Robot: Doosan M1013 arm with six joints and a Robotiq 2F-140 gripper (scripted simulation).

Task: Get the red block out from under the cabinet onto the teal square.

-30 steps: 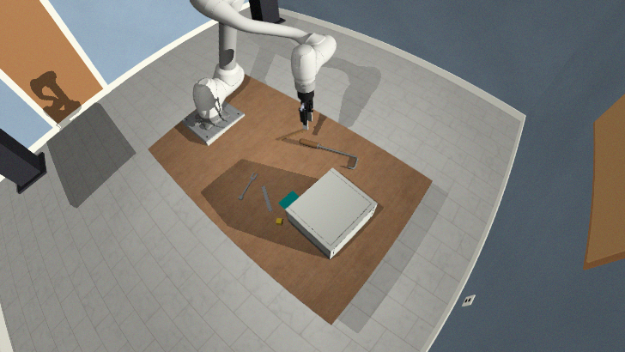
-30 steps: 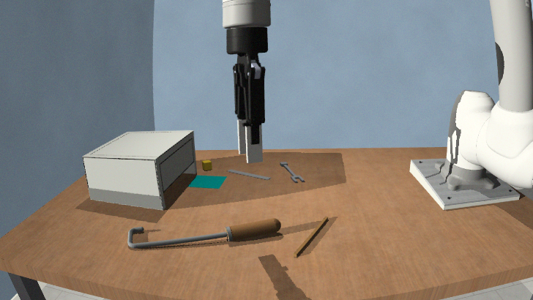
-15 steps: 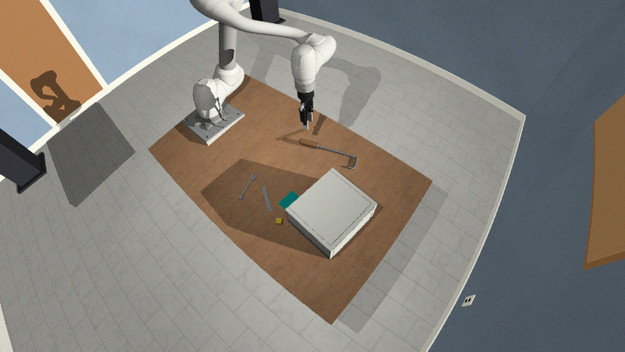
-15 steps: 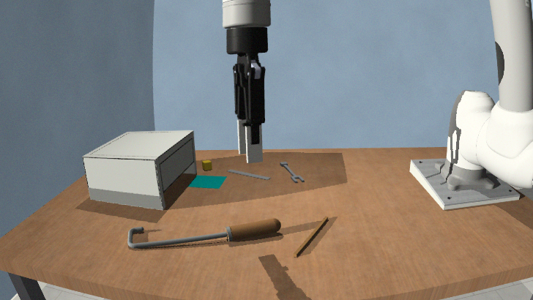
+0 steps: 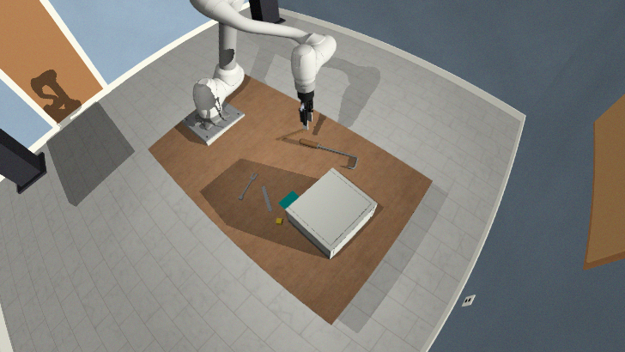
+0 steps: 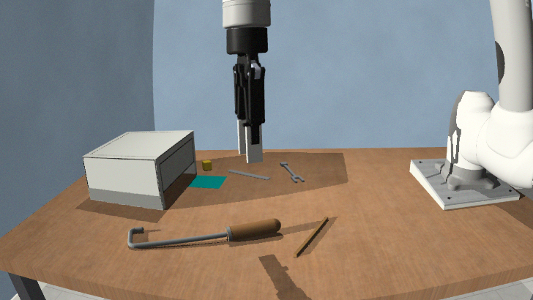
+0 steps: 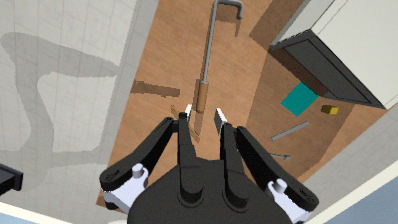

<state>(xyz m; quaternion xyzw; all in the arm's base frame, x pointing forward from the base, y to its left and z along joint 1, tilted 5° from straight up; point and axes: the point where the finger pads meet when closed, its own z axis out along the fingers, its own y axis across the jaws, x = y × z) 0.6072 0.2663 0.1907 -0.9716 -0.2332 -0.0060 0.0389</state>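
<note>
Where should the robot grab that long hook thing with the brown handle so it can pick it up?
Probably by the brown wooden handle of the grey metal hook tool, coming straight down from above. The tool lies flat on the wooden table, and the handle is its thickest part. The black gripper, partly open and holding nothing, hangs right above it.

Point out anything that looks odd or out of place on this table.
The red block is nowhere in sight; it may be hidden under the cabinet. The teal square is bare. Otherwise nothing stands out: the hooked tool, stick, wrench and bar lie flat.
</note>
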